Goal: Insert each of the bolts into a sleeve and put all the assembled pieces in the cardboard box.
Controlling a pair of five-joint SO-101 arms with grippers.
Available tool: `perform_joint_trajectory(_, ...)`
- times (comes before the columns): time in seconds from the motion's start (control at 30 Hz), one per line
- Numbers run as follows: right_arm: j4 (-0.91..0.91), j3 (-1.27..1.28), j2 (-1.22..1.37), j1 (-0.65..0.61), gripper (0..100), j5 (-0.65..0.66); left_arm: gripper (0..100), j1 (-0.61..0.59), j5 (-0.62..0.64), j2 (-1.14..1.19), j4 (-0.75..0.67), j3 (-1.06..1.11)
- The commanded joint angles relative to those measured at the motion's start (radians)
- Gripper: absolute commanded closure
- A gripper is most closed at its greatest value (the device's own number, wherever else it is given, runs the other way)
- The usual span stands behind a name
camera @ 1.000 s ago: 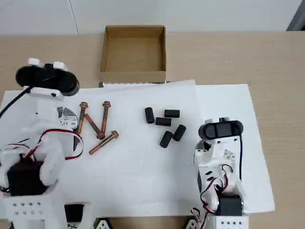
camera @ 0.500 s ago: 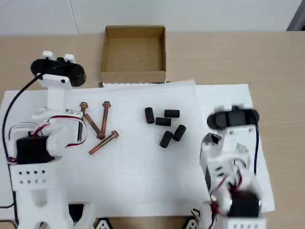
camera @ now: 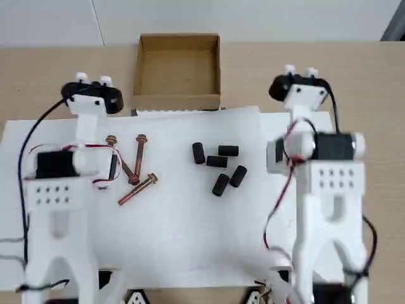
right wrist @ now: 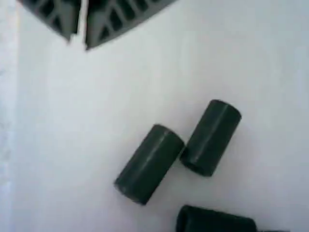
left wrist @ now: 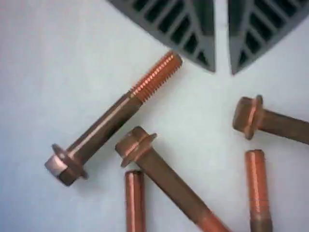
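Several copper bolts (camera: 137, 189) lie in a loose cluster on the left of the white foam sheet (camera: 177, 234). Several black sleeves (camera: 220, 184) lie at its middle right. The open cardboard box (camera: 177, 101) stands empty at the back. My left gripper (camera: 114, 166) hangs just above the bolts' left side; the left wrist view has its tips (left wrist: 221, 67) shut beside the threaded end of a bolt (left wrist: 113, 121). My right gripper (camera: 276, 154) hovers right of the sleeves, shut (right wrist: 79, 41), with two sleeves (right wrist: 149, 163) (right wrist: 211, 137) lying a little way off.
The foam sheet covers most of the wooden table (camera: 367, 76). Both arms' white bases stand at the near edge, with red and black cables looping off them. Bare sheet lies in front of the bolts and sleeves.
Both arms have risen from a folded pose near the front edge and stretched toward the back. Their grippers now hang over the sheet. Bolts and sleeves have not moved.
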Motion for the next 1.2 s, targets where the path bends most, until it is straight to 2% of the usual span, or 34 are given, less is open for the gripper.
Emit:
perform_joint_trajectory(0.0,0.036,-0.098,0.101,-0.064,99.1,-0.072,99,-0.005,0.035,0.078,-0.034,-0.038)
perform_joint_trajectory(0.27,0.036,-0.112,0.269,-0.196,99.1,-0.227,99,-0.003,0.123,0.184,-0.063,-0.035)
perform_joint_trajectory(0.53,-0.05,-0.114,0.317,-0.211,99.1,-0.215,99,-0.003,0.123,0.193,-0.063,-0.033)
perform_joint_trajectory(0.73,-0.067,-0.107,0.326,-0.229,99.0,-0.361,99,-0.003,0.12,0.193,-0.087,-0.027)
perform_joint_trajectory(0.87,-0.088,-0.112,0.354,-0.231,98.6,-0.377,99,0.003,0.12,0.193,-0.13,0.01)
perform_joint_trajectory(1.07,-0.065,-0.118,0.432,-0.228,85.3,-0.45,99,0.003,0.12,0.193,-0.163,0.045)
perform_joint_trajectory(1.17,-0.073,-0.13,0.458,-0.232,85.0,-0.457,99,0.003,0.12,0.193,-0.163,0.047)
